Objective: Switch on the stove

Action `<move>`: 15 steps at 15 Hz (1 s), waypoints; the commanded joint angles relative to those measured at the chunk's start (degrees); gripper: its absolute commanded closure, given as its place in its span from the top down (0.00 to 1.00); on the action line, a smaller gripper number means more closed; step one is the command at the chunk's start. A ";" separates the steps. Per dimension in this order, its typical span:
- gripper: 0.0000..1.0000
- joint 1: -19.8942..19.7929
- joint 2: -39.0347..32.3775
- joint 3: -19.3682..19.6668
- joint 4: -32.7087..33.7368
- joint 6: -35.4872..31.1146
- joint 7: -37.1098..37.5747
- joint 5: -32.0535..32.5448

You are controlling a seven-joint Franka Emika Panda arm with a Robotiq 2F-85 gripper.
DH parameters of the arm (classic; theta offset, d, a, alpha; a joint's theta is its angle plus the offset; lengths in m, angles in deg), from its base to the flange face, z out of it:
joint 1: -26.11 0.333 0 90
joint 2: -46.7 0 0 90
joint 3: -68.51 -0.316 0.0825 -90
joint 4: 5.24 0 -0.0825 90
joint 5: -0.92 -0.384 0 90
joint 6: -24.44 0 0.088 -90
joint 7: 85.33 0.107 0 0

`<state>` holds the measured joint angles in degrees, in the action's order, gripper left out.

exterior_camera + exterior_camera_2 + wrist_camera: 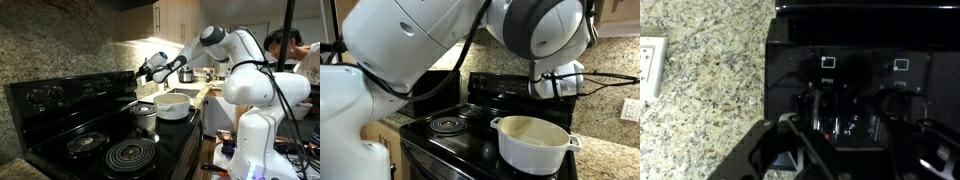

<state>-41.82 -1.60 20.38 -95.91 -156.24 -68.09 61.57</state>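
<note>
"Wrist view first. What do you see?"

"I see the stove (920, 90). Its black back panel (790, 70) fills the middle and right of the frame. A round knob (832, 118) sits low in the middle. The claw (840, 135) comes in from the bottom edge. Its two dark fingers (780, 150) are spread partly apart, one on each side of the knob. It is dark there, so I cannot tell if they touch it."

"Is the claw gripping anything?"

"No, nothing. A white wall plug (650, 65) is at the left edge, on the speckled stone wall (710, 110)."

"Where is the stove in the other pictures?"

"In an exterior view the stove (90, 130) is in the lower left, with a coil ring (130, 153) near the bottom. The claw (148, 68) is up by the right end of the back panel. A white pot (173, 105) is to the right, with a small metal pot (145, 116) farther back on the counter. In an exterior view the stove (450, 130) is in the lower middle, with the white pot (532, 142) on it."
</note>
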 commanded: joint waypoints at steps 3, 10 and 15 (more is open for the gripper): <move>0.52 -0.10 0.14 -0.24 0.46 -0.66 -0.32 0.29; 0.12 -0.51 -0.10 -1.07 0.25 -0.39 -0.74 0.14; 0.11 0.20 0.14 0.20 1.00 -1.06 -0.03 0.54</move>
<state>-41.94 -1.61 20.14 -95.31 -156.29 -68.09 61.58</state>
